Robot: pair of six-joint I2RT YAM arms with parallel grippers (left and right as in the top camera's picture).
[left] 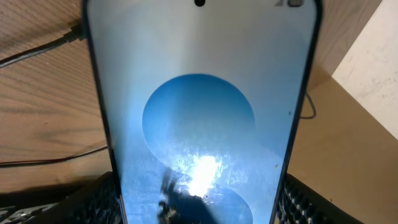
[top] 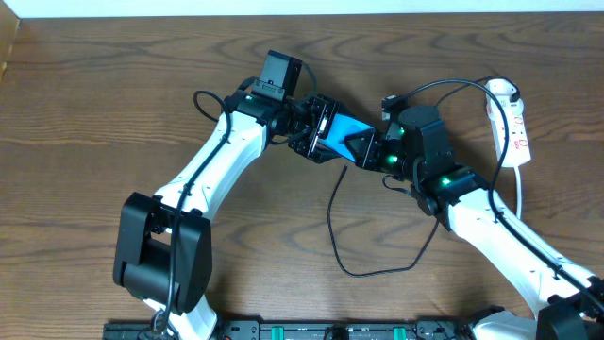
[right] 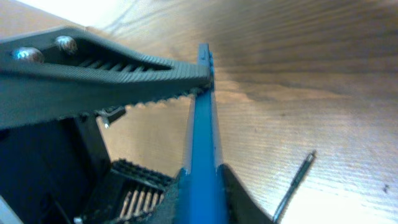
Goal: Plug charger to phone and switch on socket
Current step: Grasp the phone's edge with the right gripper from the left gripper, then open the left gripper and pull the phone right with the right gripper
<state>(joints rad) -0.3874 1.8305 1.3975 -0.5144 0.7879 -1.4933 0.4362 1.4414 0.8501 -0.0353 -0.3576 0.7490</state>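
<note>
The phone point(top: 342, 132), blue screen in a black frame, is held above the table between both arms. My left gripper point(top: 321, 132) is shut on its upper-left end; its ribbed pads point(left: 93, 199) press the two long edges of the phone point(left: 199, 93). My right gripper point(top: 370, 149) is shut on the lower-right end, and its fingertips point(right: 233, 186) pinch the edge-on phone point(right: 202, 124). The charger point(top: 332, 227), a thin black cable, loops over the table below the phone. The socket point(top: 517, 127), a white strip with red marks, lies at the far right.
A white plug point(top: 500, 92) sits at the socket's top end, with a black cable arcing from it toward the right arm. A thin black cable end point(right: 298, 177) lies on the wood beside the right fingers. A black rail point(top: 283, 331) runs along the front edge.
</note>
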